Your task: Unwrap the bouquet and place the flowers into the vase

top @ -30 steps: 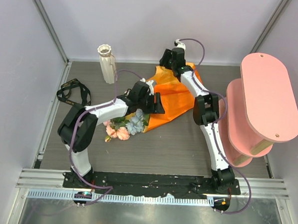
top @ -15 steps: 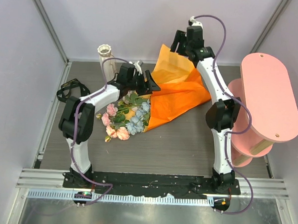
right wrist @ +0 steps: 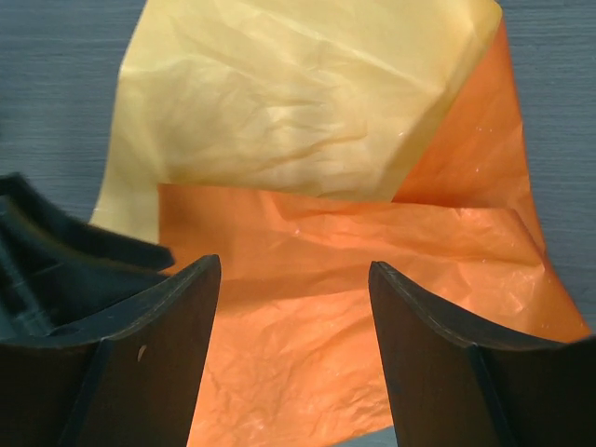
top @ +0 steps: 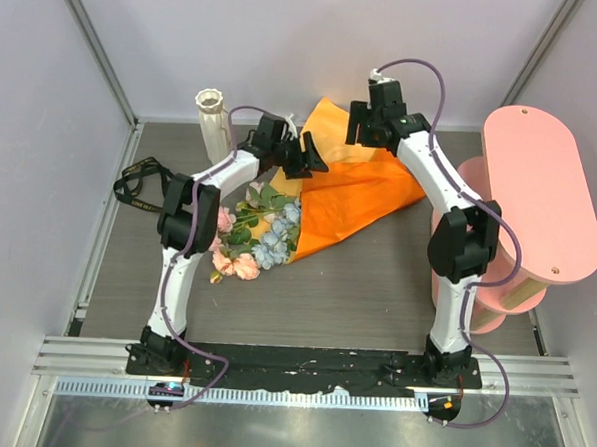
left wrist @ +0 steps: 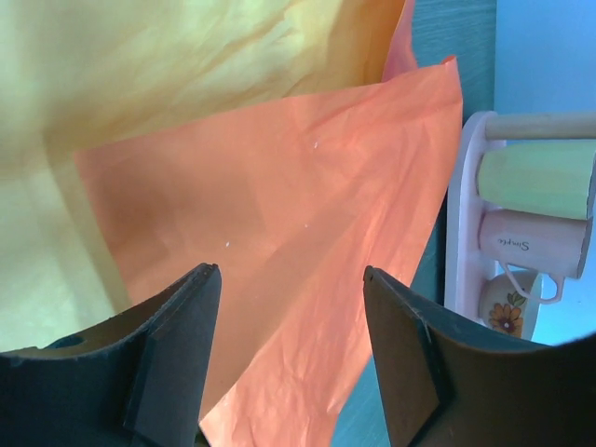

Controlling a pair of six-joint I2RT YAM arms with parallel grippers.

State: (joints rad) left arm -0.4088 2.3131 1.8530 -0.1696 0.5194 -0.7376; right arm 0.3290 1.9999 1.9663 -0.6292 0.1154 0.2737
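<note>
Both arms stretch to the far side of the bench (top: 375, 288): the left arm (top: 221, 171) angles in from the left and the right arm (top: 436, 176) reaches in from the right. Each one's jaws stand apart above the opened orange paper (top: 365, 192), gripping nothing. The flowers (top: 253, 236) lie flat on the bench at the paper's near left edge, blooms toward the arm bases. The vase (top: 216, 124) stands upright at the far left, apart from the flowers. At right, the pink shelf stand (top: 541, 186) holds a green cup (left wrist: 535, 177), a pink mug (left wrist: 521, 244) and a floral cup (left wrist: 507, 312)
</note>
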